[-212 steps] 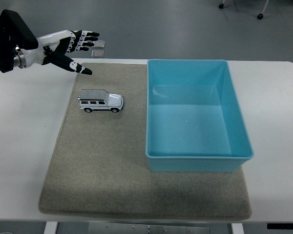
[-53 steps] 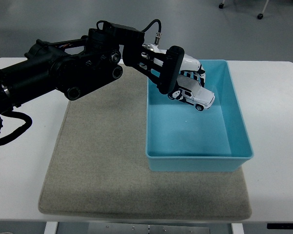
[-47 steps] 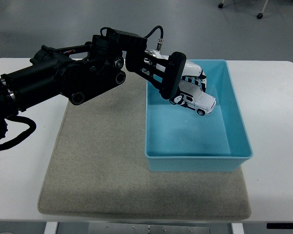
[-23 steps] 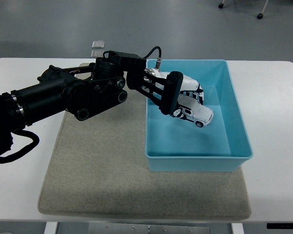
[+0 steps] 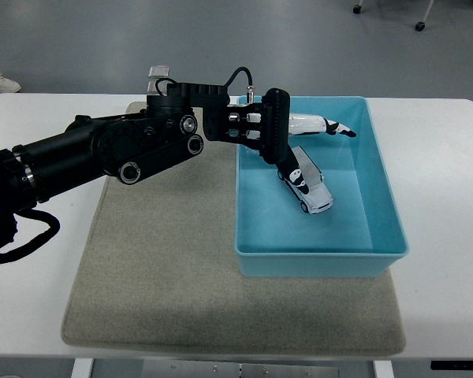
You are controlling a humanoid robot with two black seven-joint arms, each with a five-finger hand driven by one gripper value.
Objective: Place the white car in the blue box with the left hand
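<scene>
The white toy car (image 5: 307,184) lies on the floor of the blue box (image 5: 382,193), nose pointing down-right. My left hand (image 5: 319,127) reaches in from the left over the box's back left part. Its fingers (image 5: 335,127) are stretched out and hold nothing. The hand hovers just above and behind the car, apart from it. The black left arm (image 5: 118,150) crosses the grey mat.
A grey mat (image 5: 165,268) covers the middle of the white table (image 5: 31,260), and the box stands on its right half. Two small pale tiles (image 5: 158,72) lie on the floor beyond the table's far edge.
The left hand carried the car down into the box, then opened. The car dropped free onto the box floor and turned. The fingers now stretch out above it.
</scene>
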